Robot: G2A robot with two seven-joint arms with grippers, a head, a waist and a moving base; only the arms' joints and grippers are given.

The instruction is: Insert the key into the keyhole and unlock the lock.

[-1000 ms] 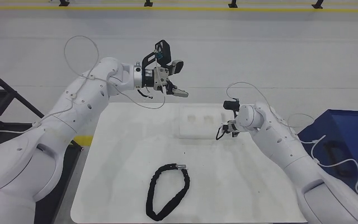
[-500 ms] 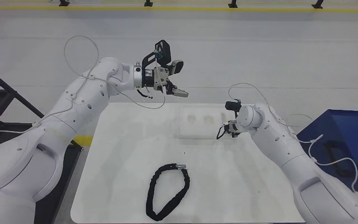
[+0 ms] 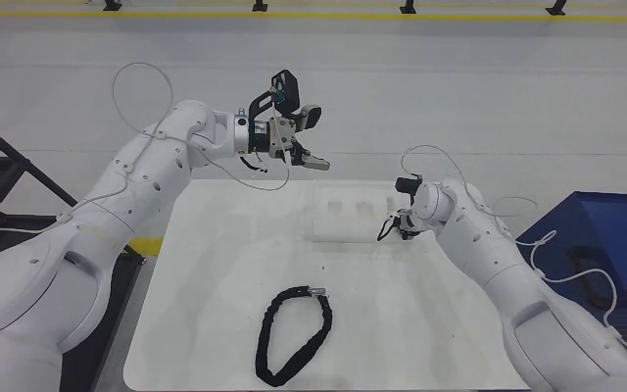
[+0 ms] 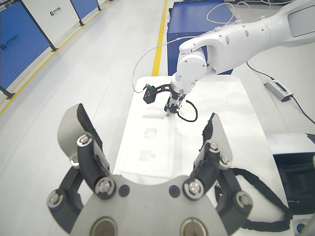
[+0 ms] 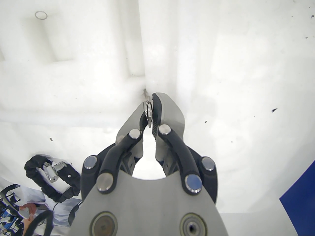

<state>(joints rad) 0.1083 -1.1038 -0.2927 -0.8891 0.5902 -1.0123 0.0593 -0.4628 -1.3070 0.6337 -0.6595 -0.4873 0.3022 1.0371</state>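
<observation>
A black fabric-covered chain lock [image 3: 291, 330] with a chrome cylinder [image 5: 50, 173] lies in a loop at the front middle of the white table [image 3: 216, 284]. My right gripper [image 5: 148, 104] is shut on a small silver key [image 5: 148, 111], its tip down at the edge of the white foam tray [image 3: 353, 218]. That same gripper stands at the tray's right end [image 3: 384, 235]. My left gripper [image 3: 318, 163] hangs open and empty above the table's far edge, its dark pads [image 4: 86, 121] wide apart.
The foam tray [image 4: 147, 146] has several shallow cut-outs, and a small metal ring [image 5: 41, 15] lies in one. A blue cabinet [image 3: 578, 235] stands right of the table. Bare tabletop lies between tray and lock.
The right arm has shifted slightly toward the tray's right end. The left arm and the lock have not moved.
</observation>
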